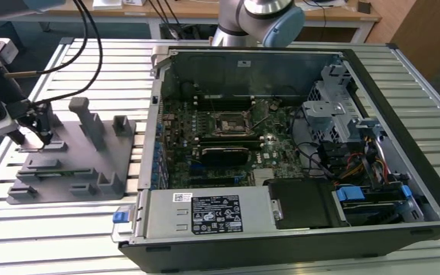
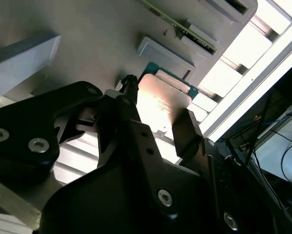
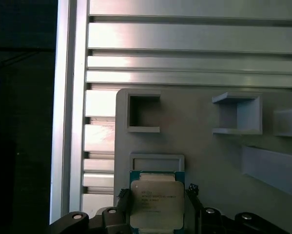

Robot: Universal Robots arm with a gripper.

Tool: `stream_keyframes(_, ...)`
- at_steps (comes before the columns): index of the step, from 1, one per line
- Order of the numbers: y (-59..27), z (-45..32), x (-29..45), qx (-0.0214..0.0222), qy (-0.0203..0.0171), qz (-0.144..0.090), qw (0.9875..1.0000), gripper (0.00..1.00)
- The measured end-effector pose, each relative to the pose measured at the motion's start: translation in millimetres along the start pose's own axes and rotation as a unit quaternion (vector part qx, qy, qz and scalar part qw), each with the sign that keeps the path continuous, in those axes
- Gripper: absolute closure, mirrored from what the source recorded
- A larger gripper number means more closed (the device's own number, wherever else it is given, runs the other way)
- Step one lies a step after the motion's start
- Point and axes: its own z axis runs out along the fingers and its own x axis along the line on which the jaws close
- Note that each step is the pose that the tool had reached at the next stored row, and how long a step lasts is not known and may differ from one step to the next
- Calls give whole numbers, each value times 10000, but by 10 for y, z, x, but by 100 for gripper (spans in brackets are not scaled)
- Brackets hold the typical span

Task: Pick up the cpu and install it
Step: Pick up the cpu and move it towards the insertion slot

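Observation:
The cpu [image 3: 155,204], a flat square chip with a pale metal top and a green rim, is held low over the grey fixture tray [image 3: 204,146] beside a small raised frame. My gripper [image 3: 156,195] straddles it, with one black finger against each of two opposite edges. In the second wrist view the cpu [image 2: 160,100] shines between those fingers [image 2: 184,127]. In the exterior view my gripper [image 1: 30,140] stands down at the fixture tray [image 1: 90,166] on the exterior view's left. The black-framed socket [image 1: 229,122] sits on the motherboard inside the open computer case.
The open computer case [image 1: 281,143] lies right of the tray, with its metal walls, drive cage and cables. Upright grey posts [image 1: 82,117] rise from the tray close to my gripper. Slatted aluminium table [image 1: 59,229] runs all around; its edge is near the tray.

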Motion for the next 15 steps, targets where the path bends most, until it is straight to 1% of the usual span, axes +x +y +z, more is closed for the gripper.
stream_keyframes(7, 6, -169, 2, -1, 0, 0, 10000, 47)
stream_keyframes(15, 22, -393, 7, -1, -1, 0, 10000, 47)
